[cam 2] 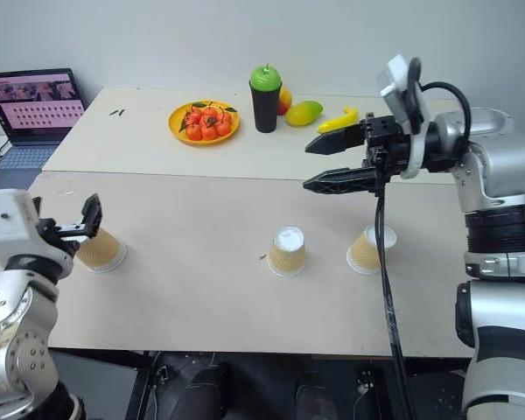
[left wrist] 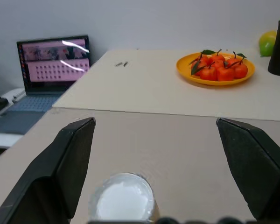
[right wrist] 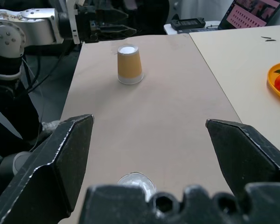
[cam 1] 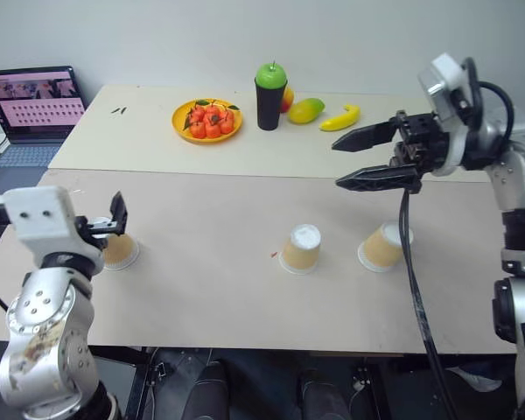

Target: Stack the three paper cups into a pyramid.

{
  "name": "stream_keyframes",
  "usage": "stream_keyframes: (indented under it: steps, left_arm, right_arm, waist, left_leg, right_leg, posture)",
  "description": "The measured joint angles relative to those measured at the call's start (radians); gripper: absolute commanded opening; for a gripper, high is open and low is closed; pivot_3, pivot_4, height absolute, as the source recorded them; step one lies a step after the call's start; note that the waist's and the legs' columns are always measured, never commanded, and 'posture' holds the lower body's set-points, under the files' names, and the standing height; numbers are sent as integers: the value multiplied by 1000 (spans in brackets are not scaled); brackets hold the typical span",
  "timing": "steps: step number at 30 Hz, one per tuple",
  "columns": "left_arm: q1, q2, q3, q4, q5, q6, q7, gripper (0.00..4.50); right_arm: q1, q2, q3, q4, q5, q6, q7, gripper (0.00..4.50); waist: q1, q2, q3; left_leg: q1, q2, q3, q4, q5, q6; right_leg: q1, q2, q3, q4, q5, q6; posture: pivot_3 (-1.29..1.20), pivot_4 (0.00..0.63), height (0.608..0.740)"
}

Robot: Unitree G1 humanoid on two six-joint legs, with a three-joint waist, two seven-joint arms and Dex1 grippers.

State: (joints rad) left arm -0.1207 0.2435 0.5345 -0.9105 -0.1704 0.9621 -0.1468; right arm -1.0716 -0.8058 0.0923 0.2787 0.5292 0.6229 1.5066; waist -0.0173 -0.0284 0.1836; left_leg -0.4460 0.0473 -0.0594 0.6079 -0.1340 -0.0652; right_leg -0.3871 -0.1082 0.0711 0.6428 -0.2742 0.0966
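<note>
Risking a knock-over first: my left pincer [cam 1: 114, 223] sits wide, holding nothing, right at the left cup [cam 1: 119, 250], with that cup's white base showing between its fingers [left wrist: 70, 163] in the left wrist view; if I close off-centre or too hard I judge the thin paper will crush or the cup will skid away across the bench [cam 1: 210, 289]. My right pincer [cam 1: 354, 162] hangs wide and empty above the bench, over and a bit behind the other two cups, pointing toward my left; dropping it carelessly could clip the right cup [cam 1: 384, 246], which I think is light enough to tip or roll. The cable hanging from that arm passes in front of the right cup and could drag it. All three cups stand upside down, white base up, rim on the bench: tan ribbed sides, tapered, identical. Middle cup [cam 1: 301, 248] and right cup are near each other but apart, not touching; left cup is well apart from both, near the bench's left edge. No pyramid started, nothing stacked. For a base the two right cups need to sit just beside each other, else I judge the top cup would fall through the gap. Fruit plate [cam 1: 207, 120], black cup [cam 1: 270, 94], mango and banana sit at the far side, well apart, not in the way.
</note>
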Motion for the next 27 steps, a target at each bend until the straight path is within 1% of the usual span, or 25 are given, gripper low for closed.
stream_keyframes:
  steps: [3, 6, 11, 16, 20, 27]
  left_arm:
    - [100, -50, 1, 15, 1, -93, 1, 4427]
    - [155, -87, -4, 60, 1, -186, 8, 4427]
    - [212, -98, -6, 145, 3, -310, 13, 4427]
    - [201, -96, -6, 245, -3, -401, 21, 4427]
    - [127, -70, -13, 348, -15, -439, 23, 4427]
    - [51, -38, -42, 488, -24, -507, 25, 4427]
  right_arm:
    - [-11, 14, 8, 14, -15, -5, 0, 4500]
    - [-14, 22, 9, 21, -22, -5, 0, 4500]
    - [-25, 28, 12, 26, -38, -5, 1, 4500]
    - [-43, 27, 12, 28, -46, -5, 4, 4500]
    - [-51, 27, 12, 28, -47, -4, 4, 4500]
    - [-57, 8, 12, 19, -47, 18, 4, 4500]
  waist:
    - [-1, 0, 0]
    - [0, 0, 0]
    - [1, 0, 0]
    - [0, 0, 0]
    - [1, 0, 0]
    - [1, 0, 0]
  left_leg:
    - [0, 0, 0, 0, 0, 0]
    - [0, 0, 0, 0, 0, 0]
    - [0, 0, 0, 0, 0, 0]
    - [0, 0, 0, 0, 0, 0]
    - [0, 0, 0, 0, 0, 0]
    - [0, 0, 0, -1, 0, 0]
  right_leg:
    - [-1, 0, 0, 0, 0, 0]
    - [0, 0, 0, 1, 0, 0]
    - [0, 0, 0, 0, 0, 0]
    - [-1, 0, 0, 1, 0, 0]
    - [0, 0, 0, 0, 0, 0]
    - [-1, 0, 0, 1, 0, 0]
  posture:
    - [0, 150, 735]
    - [0, 150, 735]
    - [0, 150, 735]
    - [0, 150, 735]
    - [0, 150, 735]
    - [0, 150, 735]
